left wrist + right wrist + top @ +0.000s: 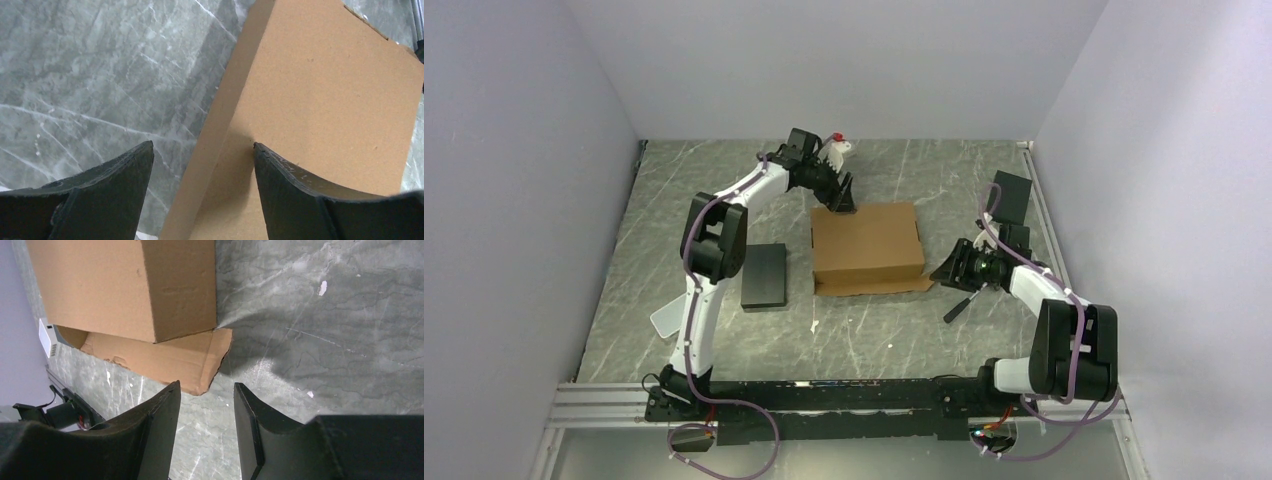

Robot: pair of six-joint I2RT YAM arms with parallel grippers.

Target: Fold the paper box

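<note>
The paper box (867, 243) is a closed brown cardboard shape in the middle of the table, with a loose flap (165, 360) lying flat along its near side. My left gripper (842, 200) hangs at the box's far left corner. In the left wrist view it (202, 150) is open and straddles the box's left edge, one finger over the table and the other over the lid (325, 100). My right gripper (944, 270) is low beside the near right corner. In the right wrist view it (206, 390) is open and holds nothing, with the flap's corner just ahead of its tips.
A black rectangular block (764, 275) lies left of the box. Another black object (1012, 197) stands at the far right by the wall. Small white scraps (812, 323) dot the marble table (874, 330). Grey walls close in the left, back and right sides.
</note>
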